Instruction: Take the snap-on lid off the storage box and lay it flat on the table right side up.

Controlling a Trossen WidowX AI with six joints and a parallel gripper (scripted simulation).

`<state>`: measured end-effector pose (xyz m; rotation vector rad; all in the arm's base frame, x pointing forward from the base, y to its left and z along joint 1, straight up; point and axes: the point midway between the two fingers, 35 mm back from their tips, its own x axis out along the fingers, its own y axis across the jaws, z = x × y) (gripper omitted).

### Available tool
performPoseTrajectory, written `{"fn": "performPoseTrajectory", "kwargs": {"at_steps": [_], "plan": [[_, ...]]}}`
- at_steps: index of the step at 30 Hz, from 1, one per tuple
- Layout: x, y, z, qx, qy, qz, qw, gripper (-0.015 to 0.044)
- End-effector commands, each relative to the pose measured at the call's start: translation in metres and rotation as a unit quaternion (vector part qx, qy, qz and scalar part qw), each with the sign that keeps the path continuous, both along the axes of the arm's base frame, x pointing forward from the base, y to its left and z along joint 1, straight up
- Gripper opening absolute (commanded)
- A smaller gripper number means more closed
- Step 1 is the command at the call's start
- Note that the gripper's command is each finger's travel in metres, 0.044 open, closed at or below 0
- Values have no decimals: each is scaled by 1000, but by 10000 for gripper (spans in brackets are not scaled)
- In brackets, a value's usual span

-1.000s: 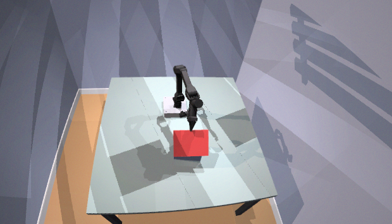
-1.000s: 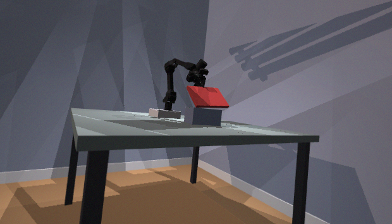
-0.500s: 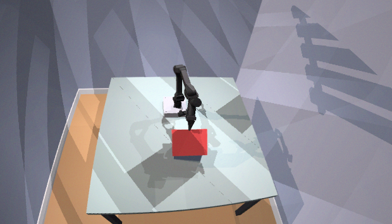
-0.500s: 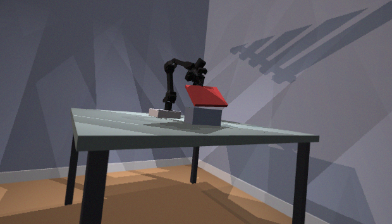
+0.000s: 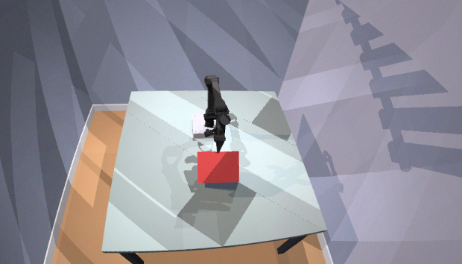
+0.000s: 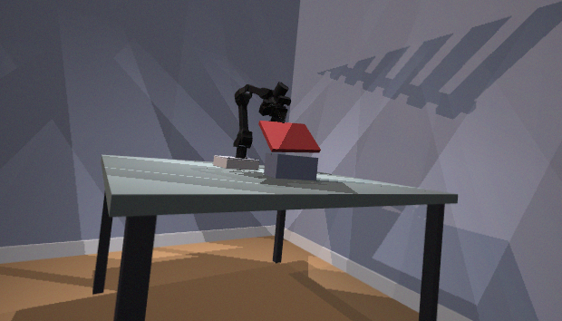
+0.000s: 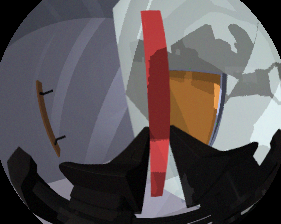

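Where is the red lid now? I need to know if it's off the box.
In the exterior view the red lid hangs tilted above the grey box, clamped in the gripper.
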<state>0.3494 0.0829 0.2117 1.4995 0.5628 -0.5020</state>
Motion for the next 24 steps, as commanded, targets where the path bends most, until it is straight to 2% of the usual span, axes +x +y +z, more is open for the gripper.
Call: {"fn": "performPoseTrajectory", "kwargs": {"at_steps": [1,24], "plan": [[0,-7,2,1,-5,1,1000,0],[-3,-53,2,-2,-5,1,1000,0]]}}
